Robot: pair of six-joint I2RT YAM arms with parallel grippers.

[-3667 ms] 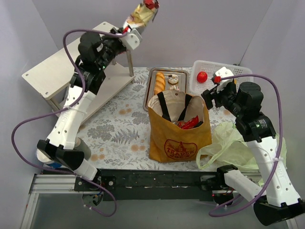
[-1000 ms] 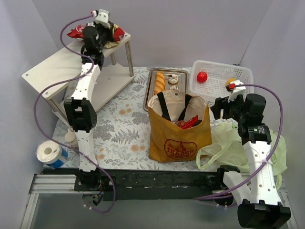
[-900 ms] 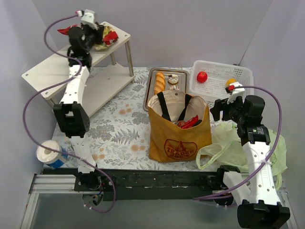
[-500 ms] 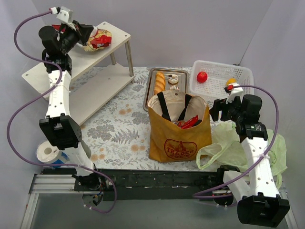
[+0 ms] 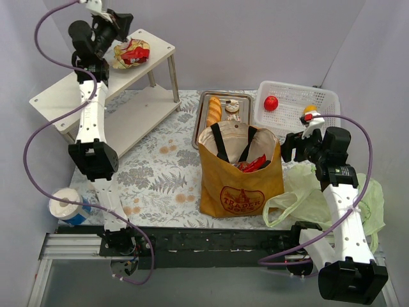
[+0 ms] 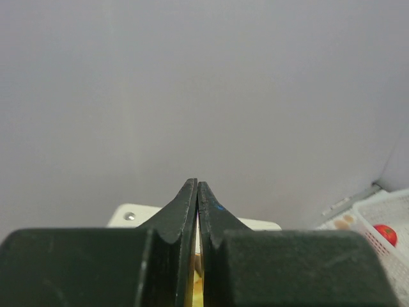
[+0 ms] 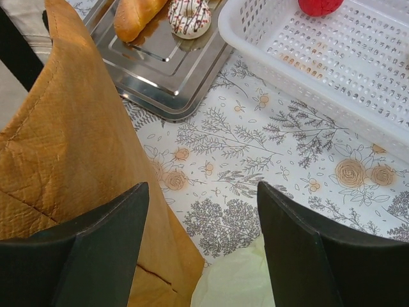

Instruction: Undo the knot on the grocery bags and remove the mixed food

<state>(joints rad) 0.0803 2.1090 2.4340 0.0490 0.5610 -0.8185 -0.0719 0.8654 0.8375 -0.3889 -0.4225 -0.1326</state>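
From above, the snack packets point(image 5: 131, 52) that the left gripper point(image 5: 120, 19) carried a moment ago now lie on the upper shelf point(image 5: 160, 45), so this portion is delivered. The tote point(image 5: 239, 185) stands open mid-table, with red packets point(image 5: 254, 164) inside. At the left wrist, the fingers point(image 6: 185, 204) are pressed together, empty. At the right wrist, the right gripper point(image 7: 201, 192) is spread wide beside the tote's wall.

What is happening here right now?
Two arms are unpacking groceries. The left gripper, shut, is up by the packets on the shelf. The right gripper, open, hovers between the tote and the basket. A baguette and donut lie on the tray, an apple in the basket; red packets are in the tote.
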